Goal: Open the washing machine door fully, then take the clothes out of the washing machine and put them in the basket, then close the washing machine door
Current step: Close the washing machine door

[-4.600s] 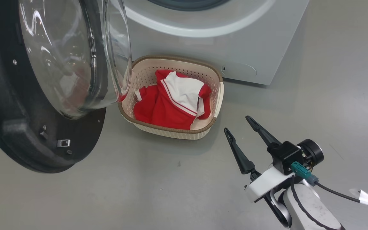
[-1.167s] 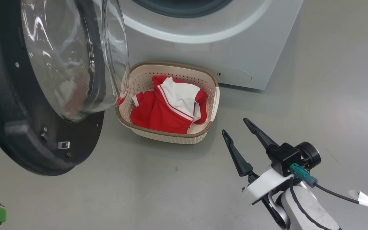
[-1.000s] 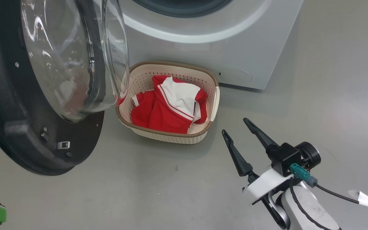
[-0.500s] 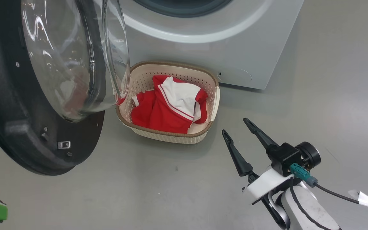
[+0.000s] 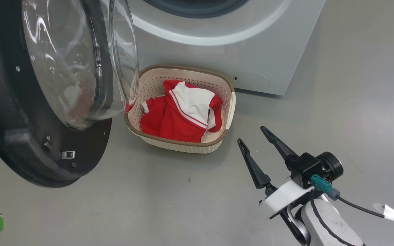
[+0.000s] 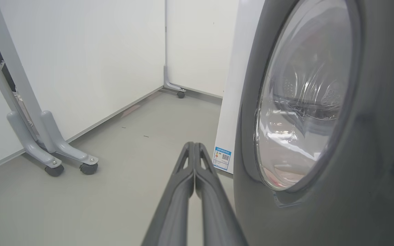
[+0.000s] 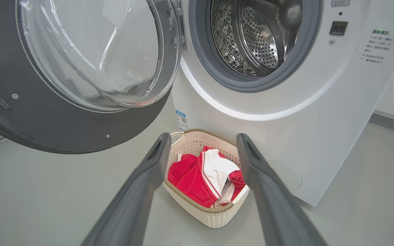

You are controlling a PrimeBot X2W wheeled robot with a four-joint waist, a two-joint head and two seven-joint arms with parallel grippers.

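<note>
The white washing machine [image 5: 251, 51] stands with its door [image 5: 22, 136] swung wide open to the left. Its steel drum [image 7: 255, 34] looks bare. The red and white clothes [image 5: 180, 116] lie in the cream basket [image 5: 183, 145] on the floor in front of the machine. My right gripper [image 5: 251, 134] hovers open to the right of the basket, holding nothing, and in the right wrist view it [image 7: 202, 136] points at the basket [image 7: 214, 215]. My left gripper [image 6: 194, 145] is shut and holds nothing, just left of the door's outer face [image 6: 371, 136].
A grey wheeled stand [image 6: 53, 150] stands by the white wall left of the machine. A cable with a white tag [image 5: 388, 212] trails from my right wrist. Grey floor lies open in front of the basket and to the right.
My left gripper's fingers have closed together, and its dark finger has dropped out of the head view's lower left edge. The right arm, basket and door have not moved.
</note>
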